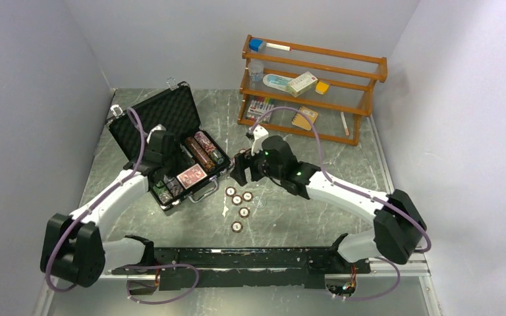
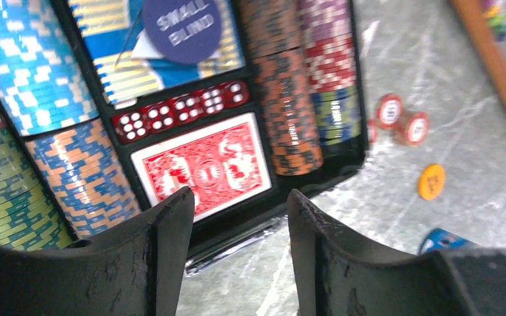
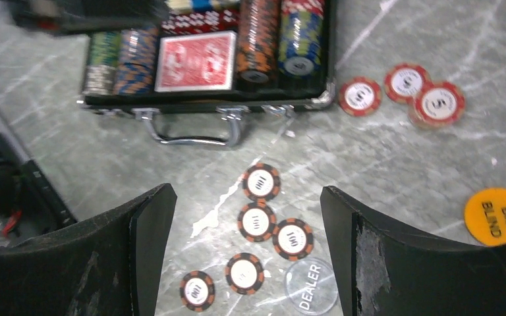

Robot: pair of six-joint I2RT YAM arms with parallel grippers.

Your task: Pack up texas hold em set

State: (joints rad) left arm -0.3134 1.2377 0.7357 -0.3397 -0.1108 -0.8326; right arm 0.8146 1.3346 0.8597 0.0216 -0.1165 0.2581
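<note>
Poker case (image 1: 158, 118) lies open on the table (image 1: 316, 210), at about 10 o'clock from the table's middle. Its lid is propped up toward the back wall and its handle (image 3: 197, 140) faces the arms. The tray holds rows of chips (image 2: 290, 99) on edge, a red-backed card deck (image 2: 204, 168), and a line of red dice (image 2: 184, 112) just beyond the deck.

The left gripper (image 2: 240, 197) hangs over the tray, jaws apart with nothing between them. The right gripper (image 3: 245, 191) hovers above the table at 4 o'clock from the case, jaws spread wide and empty.

Below the right gripper, five dark-rimmed chips (image 3: 257, 220) lie flat, with a clear dealer disc (image 3: 311, 286) just beside them. In the right wrist view, three red chips (image 3: 407, 81) sit near the case's corner at 1 o'clock, and an orange disc (image 3: 499, 216) lies at 3 o'clock. A wooden shelf (image 1: 342, 62) stands at the table's 1 o'clock.
</note>
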